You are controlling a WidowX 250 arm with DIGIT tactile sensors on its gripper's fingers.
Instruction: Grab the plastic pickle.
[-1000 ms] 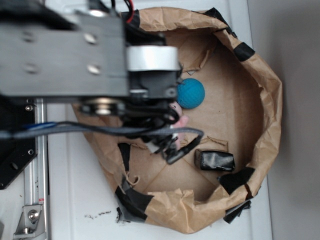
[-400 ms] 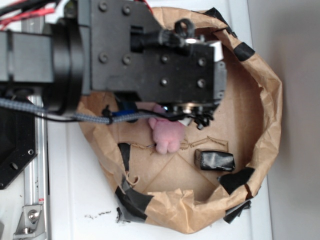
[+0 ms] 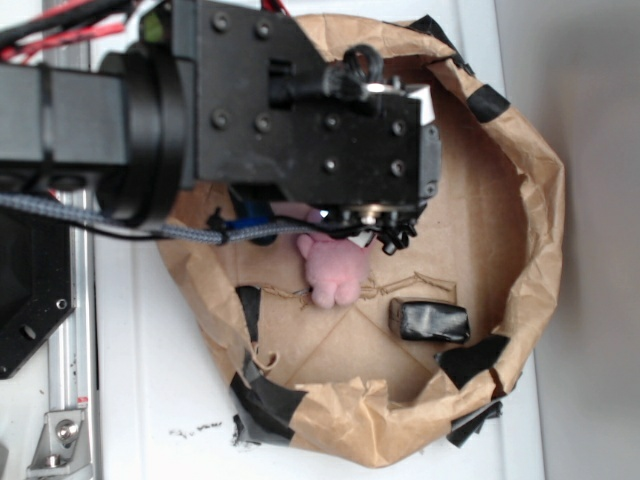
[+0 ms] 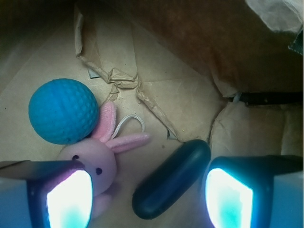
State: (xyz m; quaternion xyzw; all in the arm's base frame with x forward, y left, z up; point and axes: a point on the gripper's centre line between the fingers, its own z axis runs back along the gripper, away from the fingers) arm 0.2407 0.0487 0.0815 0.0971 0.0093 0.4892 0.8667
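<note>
In the wrist view the plastic pickle (image 4: 172, 178), a dark teal capsule, lies diagonally on the brown paper floor between my two fingers. My gripper (image 4: 149, 197) is open, its jaws wide apart, with the pickle nearer the right finger (image 4: 230, 194). The left finger (image 4: 66, 197) sits over the pink bunny's body (image 4: 97, 164). In the exterior view the arm's black wrist block (image 3: 300, 120) covers the pickle and the fingers; only the bunny's lower half (image 3: 335, 268) shows below it.
A blue dimpled ball (image 4: 63, 110) rests against the bunny's ears. A shiny black block (image 3: 428, 320) lies at the lower right of the bin. The crumpled paper wall (image 3: 530, 200) rings the bin, patched with black tape.
The arm swung over the bin's middle and came down, now hiding the blue ball in the exterior view. Since 0.4 s ago it shifted only slightly left.
</note>
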